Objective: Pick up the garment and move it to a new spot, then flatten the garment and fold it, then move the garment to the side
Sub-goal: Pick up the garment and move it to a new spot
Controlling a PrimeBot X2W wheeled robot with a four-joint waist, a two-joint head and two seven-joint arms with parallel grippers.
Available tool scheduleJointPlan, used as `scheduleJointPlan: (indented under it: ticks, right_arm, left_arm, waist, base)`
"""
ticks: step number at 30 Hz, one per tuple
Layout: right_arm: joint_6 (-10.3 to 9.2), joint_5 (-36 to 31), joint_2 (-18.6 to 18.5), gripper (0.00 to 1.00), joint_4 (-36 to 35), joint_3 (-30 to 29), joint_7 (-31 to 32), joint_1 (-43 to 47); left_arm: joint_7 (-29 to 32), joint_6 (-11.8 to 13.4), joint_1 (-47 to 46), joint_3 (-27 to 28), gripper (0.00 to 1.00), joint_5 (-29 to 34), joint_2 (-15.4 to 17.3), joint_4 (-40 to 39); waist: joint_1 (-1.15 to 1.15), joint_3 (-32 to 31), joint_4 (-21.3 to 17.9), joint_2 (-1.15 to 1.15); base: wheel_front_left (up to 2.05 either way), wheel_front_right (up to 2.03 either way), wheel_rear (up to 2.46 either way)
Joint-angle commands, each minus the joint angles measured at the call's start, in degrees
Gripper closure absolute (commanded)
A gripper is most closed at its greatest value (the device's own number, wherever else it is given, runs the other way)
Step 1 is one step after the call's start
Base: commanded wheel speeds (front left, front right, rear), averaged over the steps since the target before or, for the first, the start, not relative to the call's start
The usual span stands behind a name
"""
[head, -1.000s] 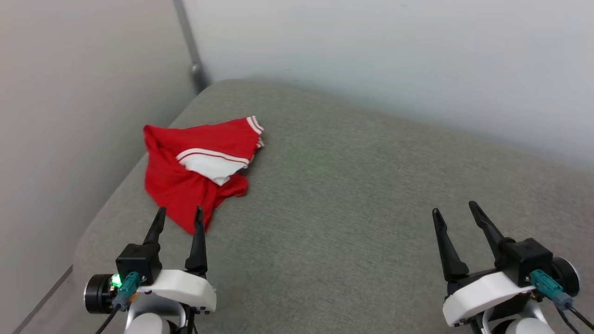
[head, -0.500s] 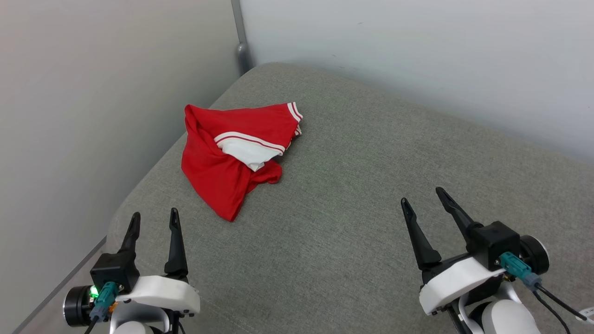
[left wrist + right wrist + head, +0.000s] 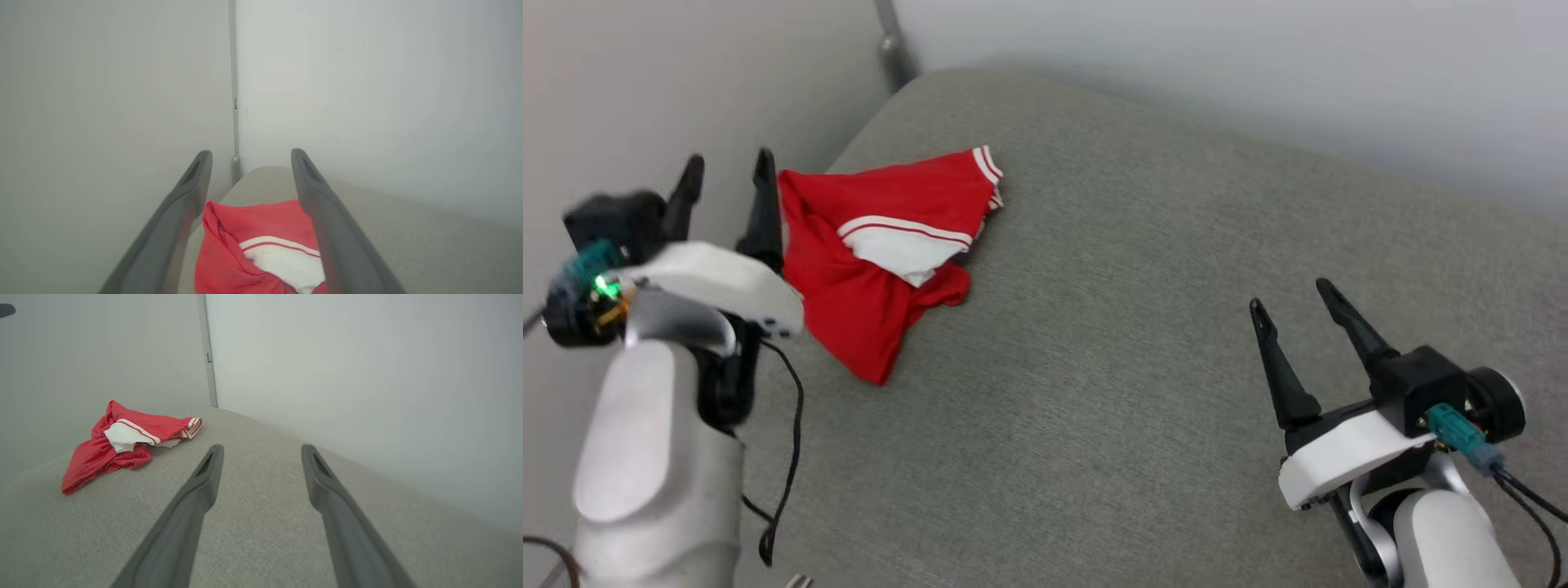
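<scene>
Found the garment (image 3: pixel 866 282) crumpled in a heap near the far left corner of the grey upholstered surface (image 3: pixel 1143 327), white striped panel uppermost. Observed the left gripper (image 3: pixel 727 171) at the heap's left edge, fingers spread, grasping nothing; contact not discernible. Recorded the right gripper (image 3: pixel 1290 296) well apart over bare upholstery, fingers likewise released and empty.

Soft even light, faint shadows — left gripper (image 3: pixel 729 163) blurred; wrist views hazy, washed.
</scene>
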Motion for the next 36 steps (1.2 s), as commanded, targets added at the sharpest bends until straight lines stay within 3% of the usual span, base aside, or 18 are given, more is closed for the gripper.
scheduleJointPlan:
  ticks: [1,6,12,20,21,22,23,24,28,32,36]
  right_arm:
    - [-0.04,-0.30,-0.53,0.00,-0.29,-0.14,0.22,-1.14]
    - [-0.04,-0.69,-1.34,0.00,-1.59,-0.53,0.33,-3.78]
    - [-0.04,-0.36,-1.26,0.00,-1.35,-1.24,-0.45,-5.75]
    - [-0.04,-0.18,-0.77,0.00,-0.05,-1.64,-1.52,-6.89]
    - [-0.04,-0.16,-0.72,0.00,0.11,-1.59,-1.60,-7.03]
    - [-0.04,-0.10,-0.68,0.00,0.27,-1.47,-1.65,-7.25]
    - [-0.04,-0.03,-0.67,0.00,0.38,-1.38,-1.70,-7.44]
    - [-0.04,0.28,-0.64,0.00,0.56,-1.30,-1.86,-7.49]
    - [-0.04,0.07,-0.61,0.00,1.05,-1.64,-2.10,-7.37]
    - [-0.04,-0.64,-0.66,0.00,1.73,-2.25,-2.56,-6.20]
    - [-0.04,-0.13,-0.38,0.00,2.80,-2.78,-3.22,-4.70]
  left_arm:
    - [1.46,-0.46,-1.58,-0.01,0.00,-0.33,0.42,0.87]
    - [13.99,-2.05,-11.27,0.46,0.00,-5.36,6.01,8.19]
    - [30.14,-2.68,-15.22,-0.20,0.00,-11.67,11.83,16.39]
    - [45.03,-2.84,-12.17,-0.52,0.00,-19.67,14.06,23.76]
    - [45.58,-2.59,-11.67,-0.31,0.07,-20.09,13.78,24.44]
    - [46.20,-2.44,-11.42,-0.19,0.43,-20.35,13.77,25.07]
    - [46.25,-2.45,-11.22,-0.15,0.89,-20.53,13.72,25.47]
    - [45.80,-2.32,-11.11,-0.08,1.00,-20.60,13.59,25.74]
    - [40.96,-1.47,-11.99,-0.02,1.00,-19.20,14.38,25.27]
    - [31.61,0.64,-14.81,0.85,1.00,-16.42,16.55,23.38]
    - [22.37,1.14,-16.36,-0.23,1.00,-13.17,17.08,20.83]
  waist:
    - [0.00,5.50,-5.42,0.00]
    - [0.00,11.81,-11.47,0.00]
    - [0.00,17.22,-15.95,0.00]
    - [0.00,19.68,-17.77,0.00]
    - [0.00,19.74,-17.83,0.00]
    - [0.00,19.74,-17.90,0.00]
    - [0.00,19.70,-17.95,0.00]
    - [0.00,19.52,-17.99,0.00]
    - [0.00,18.23,-17.78,0.00]
    - [0.00,15.42,-17.23,0.00]
    - [0.00,11.27,-16.63,0.00]
  base:
    - [0.00,0.00,0.00]
    - [0.00,0.00,0.00]
    - [0.00,0.00,0.00]
    - [0.00,0.00,0.00]
    - [0.00,0.00,0.00]
    - [0.00,0.00,0.00]
    - [0.00,0.00,0.00]
    - [0.00,0.00,0.00]
    - [0.00,0.00,0.00]
    - [0.00,0.00,0.00]
    - [0.00,0.00,0.00]
